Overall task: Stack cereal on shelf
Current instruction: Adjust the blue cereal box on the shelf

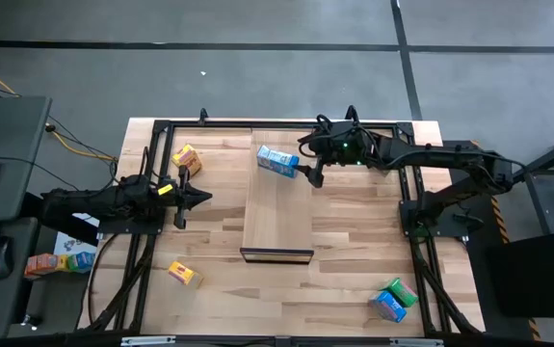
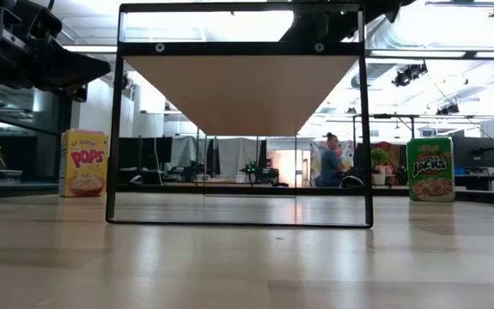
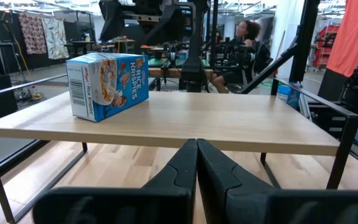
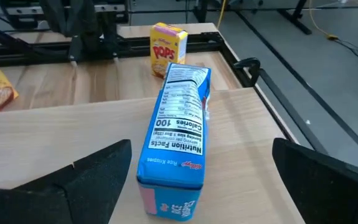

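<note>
One blue box (image 1: pixel 277 161) lies on the far end of the shelf (image 1: pixel 278 217), at about 12 o'clock on the counter (image 1: pixel 344 280); I count it as the only one placed. My right hand (image 1: pixel 312 173) sits just beside it at its 3 o'clock, fingers spread wide, gripping nothing. My left hand (image 1: pixel 195 198) waits at 9 o'clock of the shelf, fingers closed, empty. Left to stack, as I judge: a yellow box (image 1: pixel 186 159) at 10 o'clock; another yellow box (image 1: pixel 185 275) at 7 o'clock; a green box (image 1: pixel 401 291) touching a second blue box (image 1: pixel 387 306) at 5 o'clock; the sixth I cannot find.
</note>
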Robot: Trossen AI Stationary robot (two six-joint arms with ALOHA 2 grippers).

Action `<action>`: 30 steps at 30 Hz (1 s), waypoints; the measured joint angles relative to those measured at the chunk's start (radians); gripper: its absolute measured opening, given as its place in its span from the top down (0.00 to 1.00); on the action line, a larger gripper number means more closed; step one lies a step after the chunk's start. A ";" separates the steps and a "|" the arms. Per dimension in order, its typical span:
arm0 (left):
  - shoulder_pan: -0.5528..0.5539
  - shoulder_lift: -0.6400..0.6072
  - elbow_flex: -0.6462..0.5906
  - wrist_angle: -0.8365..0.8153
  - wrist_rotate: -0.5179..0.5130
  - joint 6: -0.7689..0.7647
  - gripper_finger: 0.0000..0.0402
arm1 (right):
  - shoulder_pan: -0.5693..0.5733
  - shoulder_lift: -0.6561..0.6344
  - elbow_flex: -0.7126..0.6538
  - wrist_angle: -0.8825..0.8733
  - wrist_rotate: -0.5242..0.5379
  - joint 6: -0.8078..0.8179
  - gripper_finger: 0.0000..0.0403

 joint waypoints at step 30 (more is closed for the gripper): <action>0.000 0.000 0.000 0.000 0.000 0.000 0.99 | 0.001 0.032 0.000 -0.028 -0.040 0.059 0.03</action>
